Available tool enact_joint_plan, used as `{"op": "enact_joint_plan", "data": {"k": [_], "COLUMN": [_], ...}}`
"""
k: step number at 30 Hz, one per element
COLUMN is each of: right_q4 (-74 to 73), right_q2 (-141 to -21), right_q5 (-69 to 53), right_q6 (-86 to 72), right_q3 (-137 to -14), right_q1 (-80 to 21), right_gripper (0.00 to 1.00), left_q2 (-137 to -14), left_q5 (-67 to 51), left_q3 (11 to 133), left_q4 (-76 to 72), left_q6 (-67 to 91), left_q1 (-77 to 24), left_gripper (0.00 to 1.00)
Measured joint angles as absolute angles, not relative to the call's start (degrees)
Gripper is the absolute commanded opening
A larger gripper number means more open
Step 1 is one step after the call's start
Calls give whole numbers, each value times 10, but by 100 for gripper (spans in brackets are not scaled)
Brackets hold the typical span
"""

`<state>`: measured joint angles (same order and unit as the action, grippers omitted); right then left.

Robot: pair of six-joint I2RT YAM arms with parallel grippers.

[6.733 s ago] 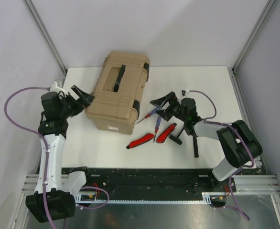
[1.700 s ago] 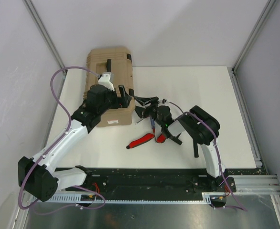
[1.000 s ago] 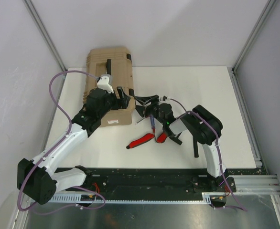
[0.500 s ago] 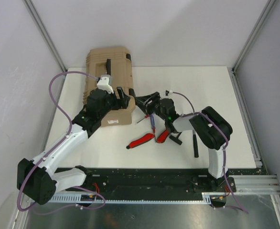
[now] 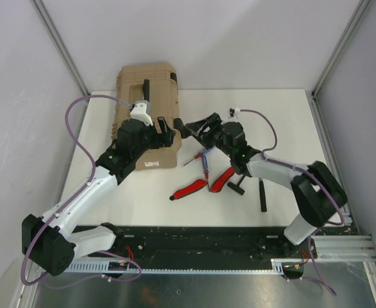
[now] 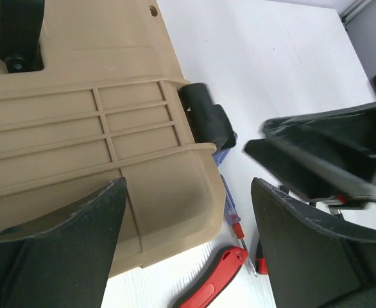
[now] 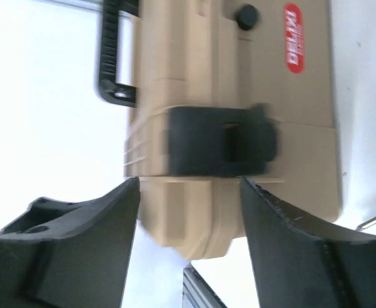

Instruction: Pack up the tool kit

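Tan toolbox (image 5: 146, 115) sits shut near the tabletop's (image 5: 271, 122) far-left corner; rigid, bulky, ribbed, likely light; best worked by its black latch (image 7: 220, 141); left fingers (image 6: 53, 250) spread, holding nothing; right fingers (image 7: 290, 244) apart, flanking that latch.

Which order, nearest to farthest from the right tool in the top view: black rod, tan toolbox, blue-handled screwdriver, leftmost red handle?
1. tan toolbox, immediately left of the right tool.
2. blue-handled screwdriver, on the table toward the arm bases.
3. leftmost red handle, closer still to the bases.
4. black rod, far out to the right.
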<state>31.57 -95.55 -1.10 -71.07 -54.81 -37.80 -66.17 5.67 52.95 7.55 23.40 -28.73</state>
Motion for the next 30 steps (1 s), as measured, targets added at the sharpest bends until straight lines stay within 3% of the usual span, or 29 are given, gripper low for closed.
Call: {"op": "enact_joint_plan", "data": {"k": [3,8,19,30], "right_q4": [268,203,77,60], "right_q2": [-890,-823,-851,-940], "right_q5": [14,55,69,-75], "right_q6": [-682,-622,-519,-414], "right_q3": [-554,-585,-644,-739], "right_q1": [-380,-376,-376,-299], "right_gripper": [83,86,86,84], "left_q2": [-655,-650,-642,-762], "left_q5": [59,60,65,39], "left_q3": [547,576,635,821], "left_q4": [110,170,309,347], "left_q6": [240,241,233,219], "left_q1": [-291,-291,-271,-75], "left_gripper": [89,92,99,99]}}
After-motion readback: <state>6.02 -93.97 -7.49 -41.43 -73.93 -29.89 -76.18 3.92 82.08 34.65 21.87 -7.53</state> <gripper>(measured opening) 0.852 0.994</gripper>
